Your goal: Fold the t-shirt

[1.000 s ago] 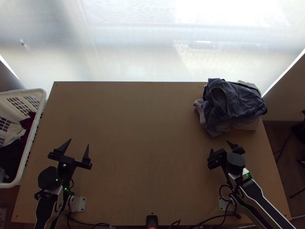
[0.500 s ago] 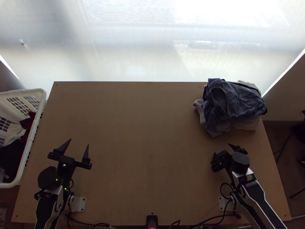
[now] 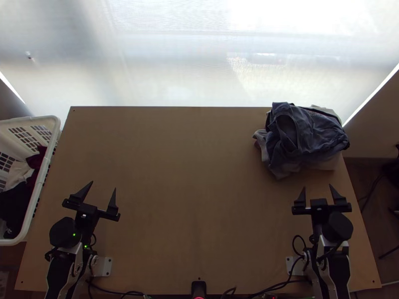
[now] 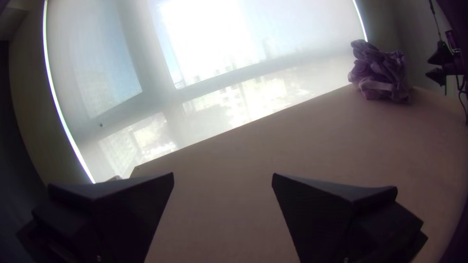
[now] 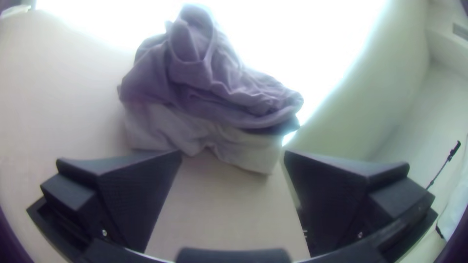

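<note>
We had the left gripper's [image 3: 103,185] jaws spread, nothing between them, at the top view's lower left, the right gripper's [image 3: 317,186] likewise at lower right, and the blue-grey t-shirt [image 3: 321,133] bunched on paler cloth [image 3: 326,163] at upper right.

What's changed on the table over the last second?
The right claw moved to the right and turned from angling left to pointing nearly straight at the table's far edge; it's open. Nothing was taken hold of or let go. Unchanged: the left claw, open; the heap of clothes at the far right corner; the white laundry basket.
</note>
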Robot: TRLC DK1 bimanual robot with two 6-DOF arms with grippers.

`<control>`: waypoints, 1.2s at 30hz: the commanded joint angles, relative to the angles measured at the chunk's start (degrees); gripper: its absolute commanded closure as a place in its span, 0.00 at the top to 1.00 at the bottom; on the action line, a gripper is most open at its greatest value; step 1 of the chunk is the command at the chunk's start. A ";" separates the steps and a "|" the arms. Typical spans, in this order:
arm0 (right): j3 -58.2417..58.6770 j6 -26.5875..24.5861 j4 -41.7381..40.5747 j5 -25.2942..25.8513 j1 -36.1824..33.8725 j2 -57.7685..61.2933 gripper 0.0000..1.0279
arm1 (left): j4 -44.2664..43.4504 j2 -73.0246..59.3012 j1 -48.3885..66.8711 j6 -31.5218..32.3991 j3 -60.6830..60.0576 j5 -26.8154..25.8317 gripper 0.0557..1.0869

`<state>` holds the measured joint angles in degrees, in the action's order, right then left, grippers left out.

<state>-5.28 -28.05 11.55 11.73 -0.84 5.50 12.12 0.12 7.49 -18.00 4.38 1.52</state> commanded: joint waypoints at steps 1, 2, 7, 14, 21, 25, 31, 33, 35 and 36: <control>0.01 2.39 0.14 -0.65 -2.76 -5.58 0.95 | 0.01 -0.03 0.07 -0.02 0.01 0.06 0.95; 0.01 1.86 0.31 -0.92 -2.50 -5.58 0.95 | 0.01 -0.03 0.07 -0.02 0.01 0.06 0.95; 0.01 1.25 0.58 -1.09 -2.50 -5.58 0.95 | 0.01 -0.03 -0.02 -0.02 0.01 0.06 0.95; 0.01 1.25 0.58 -1.09 -3.11 -5.58 0.95 | 0.01 -0.03 -0.02 -0.02 0.01 0.06 0.95; 0.01 1.25 0.58 -1.09 -3.11 -5.58 0.95 | 0.01 -0.03 -0.02 -0.02 0.01 0.06 0.95; 0.01 1.25 0.58 -1.09 -3.11 -5.58 0.95 | 0.01 -0.03 -0.02 -0.02 0.01 0.06 0.95; 0.01 1.25 0.58 -1.09 -3.11 -5.58 0.95 | 0.01 -0.03 -0.02 -0.02 0.01 0.06 0.95; 0.01 1.25 0.58 -1.09 -3.11 -5.58 0.95 | 0.01 -0.03 -0.02 -0.02 0.01 0.06 0.95; 0.01 1.25 0.58 -1.09 -3.11 -5.58 0.95 | 0.01 -0.03 -0.02 -0.02 0.01 0.06 0.95; 0.01 1.25 0.58 -1.09 -3.11 -5.58 0.95 | 0.01 -0.03 -0.02 -0.02 0.01 0.06 0.95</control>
<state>-5.26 -26.81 12.14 10.63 -3.95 -0.08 12.14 0.10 7.49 -18.00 4.38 1.63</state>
